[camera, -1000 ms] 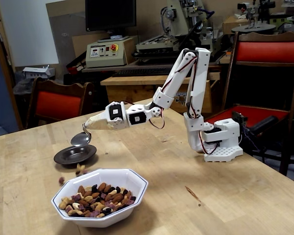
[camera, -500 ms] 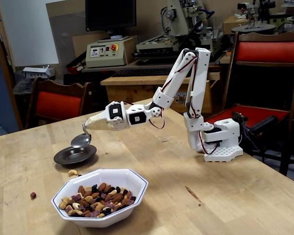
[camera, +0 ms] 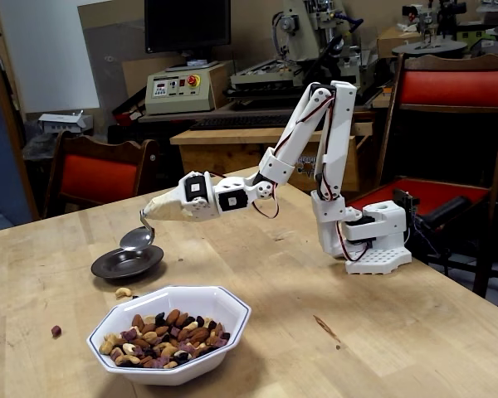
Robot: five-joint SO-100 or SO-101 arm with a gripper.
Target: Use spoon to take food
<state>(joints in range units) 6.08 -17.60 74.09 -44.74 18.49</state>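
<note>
Gripper [camera: 153, 207]: wrapped in beige tape; jaw state cannot be told.
Spoon [camera: 138, 238]: handle top taped at the gripper; oval bowl hangs just above the dark dish [camera: 126, 264], over its right half.
Food [camera: 168, 337]: mixed nuts and dried fruit inside the white bowl [camera: 224, 311], nearer the camera than the dish.
Strays: one pale nut [camera: 123, 292] on the table [camera: 332, 307] between dish and bowl; one dark bit [camera: 56, 331] left of the bowl.

1. The white arm [camera: 315, 133] rises from its base at right of centre, folding down toward frame left.
2. The tape-wrapped gripper [camera: 159, 207] sits left of centre, its jaws hidden.
</note>
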